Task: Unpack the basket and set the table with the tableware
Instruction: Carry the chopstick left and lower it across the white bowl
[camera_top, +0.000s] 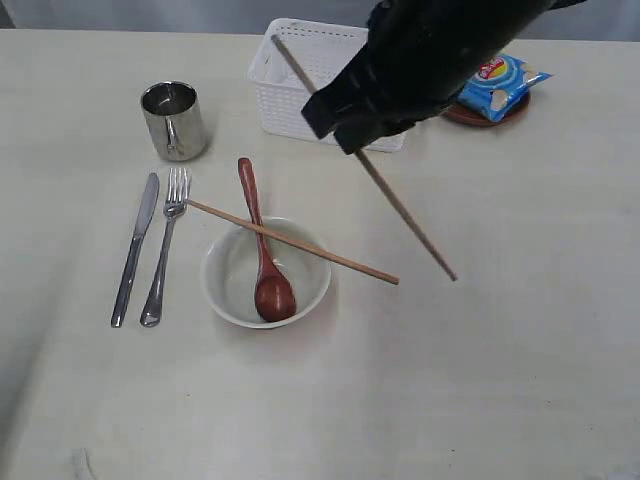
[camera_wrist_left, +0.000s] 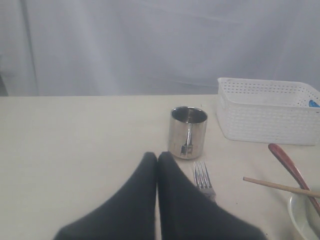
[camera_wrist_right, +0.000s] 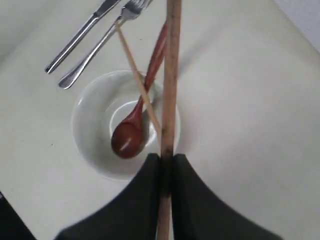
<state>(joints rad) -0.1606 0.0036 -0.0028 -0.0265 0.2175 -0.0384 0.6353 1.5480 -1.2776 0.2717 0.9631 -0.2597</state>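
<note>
Nearest, a second chopstick (camera_top: 300, 243) lies across the bowl (camera_top: 225, 295). Beyond, the right fingers (camera_wrist_right: 135, 200) pinch a thin, pale-brown chopstick (camera_top: 400, 205) above the worktop (camera_top: 500, 350), slanting from the basket (camera_top: 280, 105) toward the near right. The left fingers (camera_wrist_left: 135, 200) are pressed together, empty.

Shiny steel mug (camera_top: 175, 122), glossy wooden spoon (camera_top: 272, 290) (perforated plastic basket (camera_top: 290, 105)).
</note>
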